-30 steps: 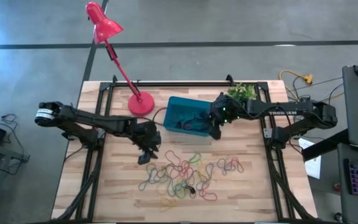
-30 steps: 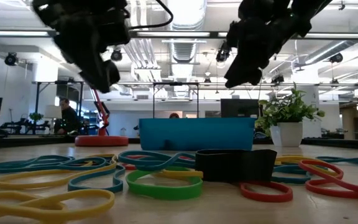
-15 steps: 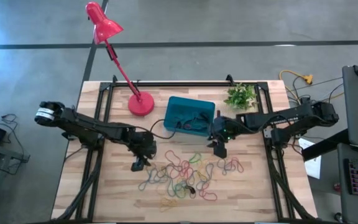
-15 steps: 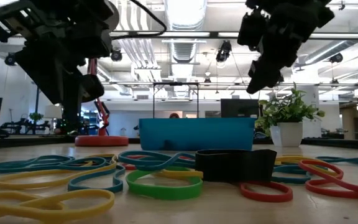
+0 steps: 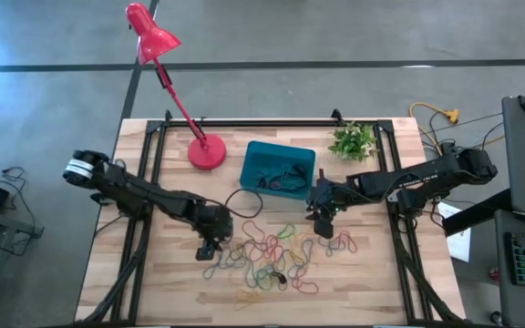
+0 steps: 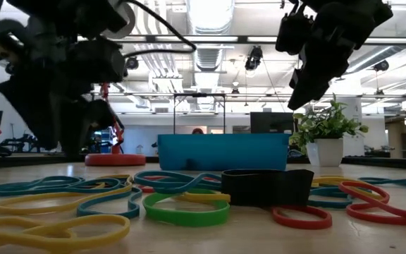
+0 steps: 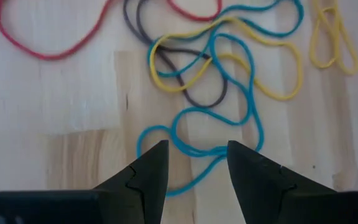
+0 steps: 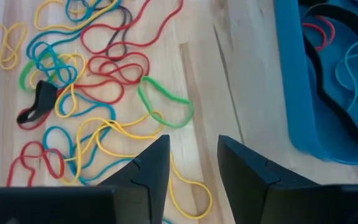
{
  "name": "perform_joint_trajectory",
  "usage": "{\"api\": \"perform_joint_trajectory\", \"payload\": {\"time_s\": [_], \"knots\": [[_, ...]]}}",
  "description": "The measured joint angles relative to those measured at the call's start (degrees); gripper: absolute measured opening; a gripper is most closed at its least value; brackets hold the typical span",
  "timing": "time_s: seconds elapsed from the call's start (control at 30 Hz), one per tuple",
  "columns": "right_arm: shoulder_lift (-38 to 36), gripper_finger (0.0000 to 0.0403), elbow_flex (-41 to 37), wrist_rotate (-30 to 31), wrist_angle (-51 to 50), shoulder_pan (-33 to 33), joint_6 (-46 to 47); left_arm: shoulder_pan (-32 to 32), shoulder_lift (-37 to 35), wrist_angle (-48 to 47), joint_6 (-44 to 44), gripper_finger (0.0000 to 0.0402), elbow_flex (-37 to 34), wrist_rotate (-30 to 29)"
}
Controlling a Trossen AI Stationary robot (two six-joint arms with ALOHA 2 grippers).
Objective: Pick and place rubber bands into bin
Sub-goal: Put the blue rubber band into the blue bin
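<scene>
The bin (image 5: 278, 168) sits on the wooden surface (image 5: 162, 282) just beside the red lamp base (image 5: 206, 152), and a few bands already lie inside it. The loose rubber bands (image 5: 272, 257) are scattered on the side of the bin away from the lamp head, tangled and overlapping one another.

The left end effector (image 7: 196, 163) is low over the left edge of the pile, fingers parted and empty, straddling a teal band (image 7: 211, 118) that is looped through a yellow one (image 7: 229, 62). Closing here could lift both, or drag the yellow one partway so that it drops short of the bin.

The right end effector (image 8: 192, 160) hangs between the bin and the pile, fingers apart with nothing between them, above a yellow band (image 8: 135, 134) crossed by a green one (image 8: 165, 99). A shallow pinch may slide off these thin loops; a deep one could scrape the wood. Both arms work close to the same pile, so they risk crowding each other if they reach toward its middle together
</scene>
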Motion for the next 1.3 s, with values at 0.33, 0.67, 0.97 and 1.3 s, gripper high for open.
{"api": "perform_joint_trajectory", "payload": {"time_s": [0.33,0.67,0.97,1.3], "knots": [[0.0,0.0116,-0.05,0.13,0.13,0.38,0.47,-1.19,5.68,4.1,-3.58,0.0147,0.02,-0.03],[0.0,0.0111,-0.07,0.11,0.15,0.48,1.51,-1.22,7.12,4.67,-5.99,0.0127,0.24,-0.64],[0.0,0.0097,-0.07,0.13,0.15,0.48,1.51,-1.19,7.18,4.13,-5.93,0.0008,0.09,-1.33],[0.0,0.0083,-0.07,0.13,0.15,0.48,1.51,-1.16,4.04,3.39,-6.01,0.0001,1.18,-1.17]]}}
